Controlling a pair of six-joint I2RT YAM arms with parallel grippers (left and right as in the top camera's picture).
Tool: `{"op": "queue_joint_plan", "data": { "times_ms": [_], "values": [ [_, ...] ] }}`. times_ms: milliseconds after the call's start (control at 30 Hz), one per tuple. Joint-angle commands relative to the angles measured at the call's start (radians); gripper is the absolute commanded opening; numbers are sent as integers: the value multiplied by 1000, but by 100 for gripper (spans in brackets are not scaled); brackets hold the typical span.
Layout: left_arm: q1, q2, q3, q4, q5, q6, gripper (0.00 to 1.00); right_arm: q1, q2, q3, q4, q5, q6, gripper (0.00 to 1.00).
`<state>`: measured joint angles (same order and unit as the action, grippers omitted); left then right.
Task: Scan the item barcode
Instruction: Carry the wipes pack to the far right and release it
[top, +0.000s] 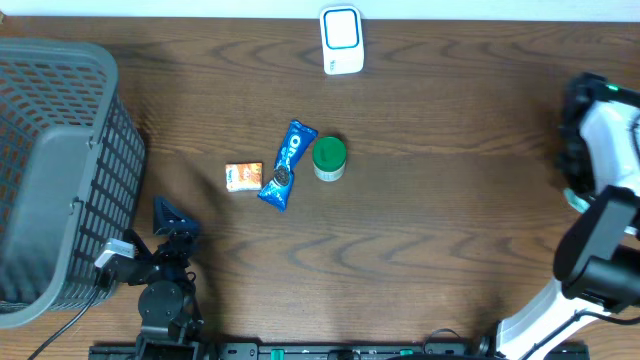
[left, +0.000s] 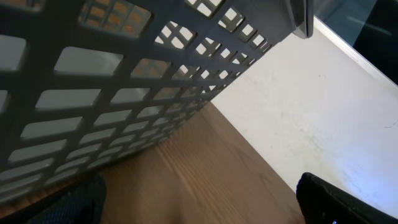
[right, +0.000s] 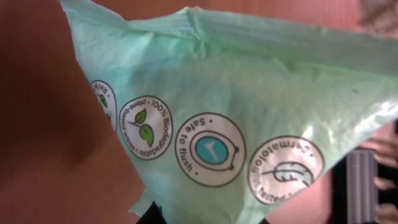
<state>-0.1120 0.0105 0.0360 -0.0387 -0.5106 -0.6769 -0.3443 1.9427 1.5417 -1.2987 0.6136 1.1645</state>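
- 1 grey basket (top: 115, 165) stands at the left edge of the surface (top: 430, 240); 1 white scanner (top: 342, 40) stands at the far edge.
- 3 items lie mid-surface, outside the basket: 1 orange packet (top: 243, 176), 1 blue biscuit pack (top: 287, 165), 1 green-lidded jar (top: 329, 158), lid on.
- The right hand (top: 574, 192) is clenched on 1 pale green pack (right: 236, 93), at the right edge.
- The left hand (top: 172, 218) is released, beside the basket.

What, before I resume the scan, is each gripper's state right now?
Left gripper: open, holding nothing.
Right gripper: shut on the pale green plastic packet with round printed seals.
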Motion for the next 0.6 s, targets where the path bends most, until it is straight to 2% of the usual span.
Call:
{"op": "queue_joint_plan", "data": {
  "times_ms": [0,267,567],
  "values": [
    [5,-3,-18,-32,-2,6,98,-51,3,-3,-8,-5,0,1],
    [5,-3,-18,-32,-2,6,98,-73,3,-3,-71,-38,138,1],
    [5,-3,-18,-32,-2,6,98,104,1,-3,-180,-1,377,1]
  ]
}}
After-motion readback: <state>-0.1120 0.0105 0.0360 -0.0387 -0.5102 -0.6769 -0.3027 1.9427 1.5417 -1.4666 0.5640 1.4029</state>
